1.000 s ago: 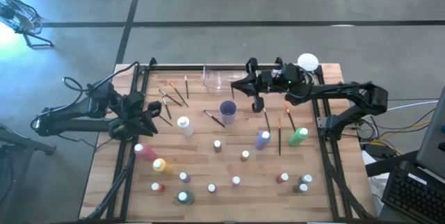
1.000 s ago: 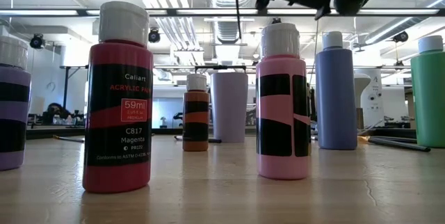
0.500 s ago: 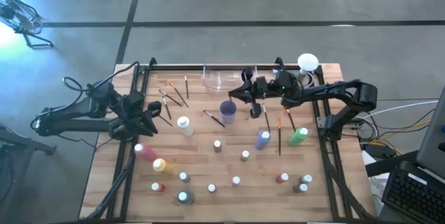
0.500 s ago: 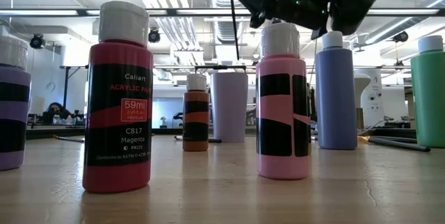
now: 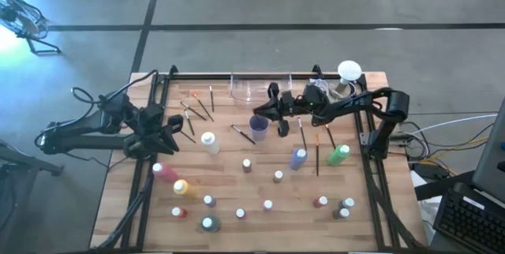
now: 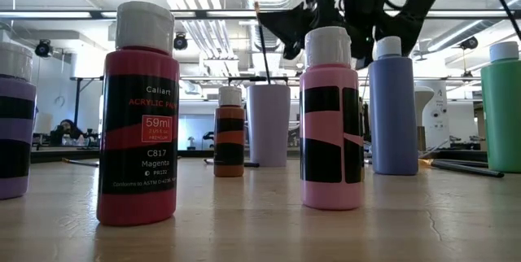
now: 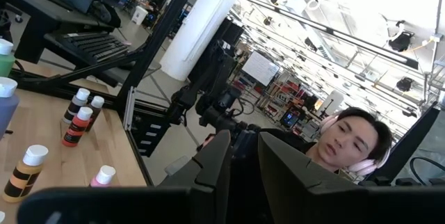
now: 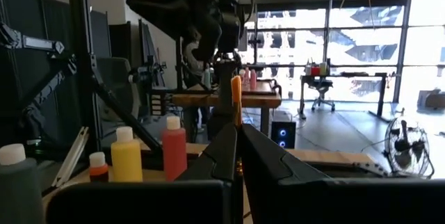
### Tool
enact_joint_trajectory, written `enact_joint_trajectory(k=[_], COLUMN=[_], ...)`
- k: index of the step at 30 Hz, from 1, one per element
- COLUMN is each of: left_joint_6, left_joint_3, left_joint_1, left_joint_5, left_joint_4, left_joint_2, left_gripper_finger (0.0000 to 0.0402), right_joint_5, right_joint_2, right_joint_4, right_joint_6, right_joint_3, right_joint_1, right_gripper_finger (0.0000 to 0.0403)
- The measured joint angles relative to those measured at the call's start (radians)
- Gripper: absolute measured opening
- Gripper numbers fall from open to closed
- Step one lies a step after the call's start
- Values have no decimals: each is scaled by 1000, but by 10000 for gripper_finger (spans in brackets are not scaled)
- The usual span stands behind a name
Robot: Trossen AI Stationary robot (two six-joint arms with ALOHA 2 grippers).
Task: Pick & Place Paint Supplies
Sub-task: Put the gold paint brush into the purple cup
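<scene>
Right gripper (image 5: 271,112) above lilac cup (image 5: 258,126), jaws clenched on paintbrush (image 6: 262,49). Risk: tilted brush missing rim, tipping cup. Left gripper (image 5: 175,125) idle, jaws part-closed, empty.

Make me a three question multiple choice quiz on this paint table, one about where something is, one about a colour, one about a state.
1. Where is the right gripper?
A. just above the purple cup
B. over the green bottle
C. off the table

2. What colour is the bottle labelled Magenta in the low view?
A. yellow
B. red
C. white

3. What are the right gripper's fingers doing?
A. spread wide
B. shut on a bottle
C. shut on a paintbrush

Answers: 1 A, the high view shows it by the cup's rim. 2 B, its body is red under a white cap. 3 C, the right wrist view shows the fingers pinching the brush below its orange bristles.
</scene>
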Motion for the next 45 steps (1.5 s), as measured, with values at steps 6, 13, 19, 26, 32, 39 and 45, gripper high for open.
enact_joint_trajectory(k=[6, 13, 19, 26, 32, 39, 45], left_joint_6=[0, 0, 0, 0, 0, 0, 0], left_joint_3=[0, 0, 0, 0, 0, 0, 0], left_joint_1=[0, 0, 0, 0, 0, 0, 0], left_joint_5=[0, 0, 0, 0, 0, 0, 0], left_joint_4=[0, 0, 0, 0, 0, 0, 0], left_joint_2=[0, 0, 0, 0, 0, 0, 0], left_gripper_finger=[81, 81, 81, 81, 81, 81, 81], right_joint_5=[0, 3, 26, 29, 57, 58, 61], right_joint_2=[50, 61, 60, 60, 60, 60, 60], right_joint_4=[6, -15, -18, -61, -135, -171, -228], right_joint_6=[9, 7, 11, 19, 1, -3, -10], right_joint_3=[-1, -13, -35, -44, -45, -45, -45], right_joint_1=[0, 0, -1, -1, -1, -1, -1], right_gripper_finger=[8, 8, 8, 8, 8, 8, 8])
